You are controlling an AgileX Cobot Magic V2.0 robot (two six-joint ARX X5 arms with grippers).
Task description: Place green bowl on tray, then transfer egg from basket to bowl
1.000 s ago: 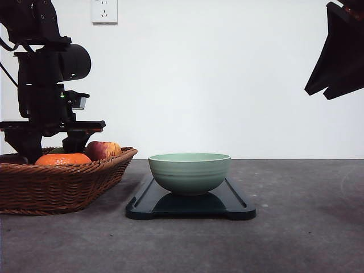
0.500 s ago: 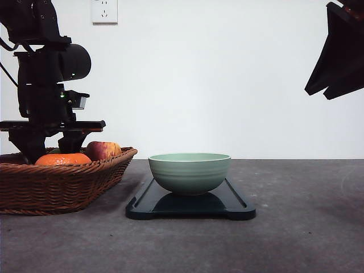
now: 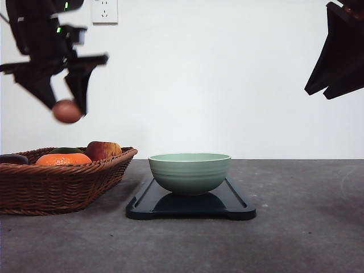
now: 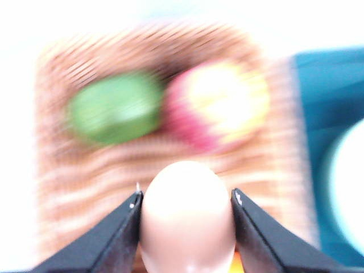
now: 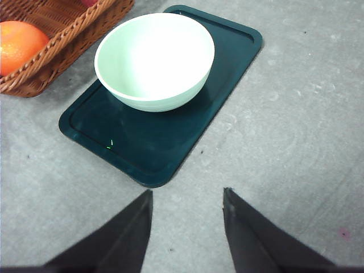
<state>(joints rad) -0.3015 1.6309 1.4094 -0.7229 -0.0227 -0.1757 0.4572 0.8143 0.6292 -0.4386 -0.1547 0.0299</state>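
Two arms showed in the front view. The left gripper point(image 3: 67, 108) hung high above the basket point(image 3: 62, 179), its jaws closed on the egg point(image 3: 67, 111), which was clear of the fruit below. The green bowl point(image 3: 189, 172) sat on the tray point(image 3: 190, 206) at roughly the four o'clock direction from the egg, off toward the robot's right and well lower. That was the relation the coming move turned on: a carry sideways over the basket rim, then down. The right arm was plainly the nearer one. The right gripper point(image 3: 340, 54) hung high at the far right, well apart from everything.

From the left wrist view, the egg point(image 4: 187, 219) stood between the two fingertips point(image 4: 122, 224), gripped across its narrow width, its long axis running along the fingers. Below it, blurred, lay a green fruit point(image 4: 115, 108) and a red-and-yellow apple point(image 4: 219, 105) in the basket.

From the right wrist view, the right gripper point(image 5: 187, 222) had its jaws apart and held nothing, above bare table point(image 5: 296, 142). The green bowl point(image 5: 154, 60) rested empty at one end of the tray point(image 5: 165, 142), near the basket point(image 5: 62, 51) with its orange point(image 5: 20, 45).
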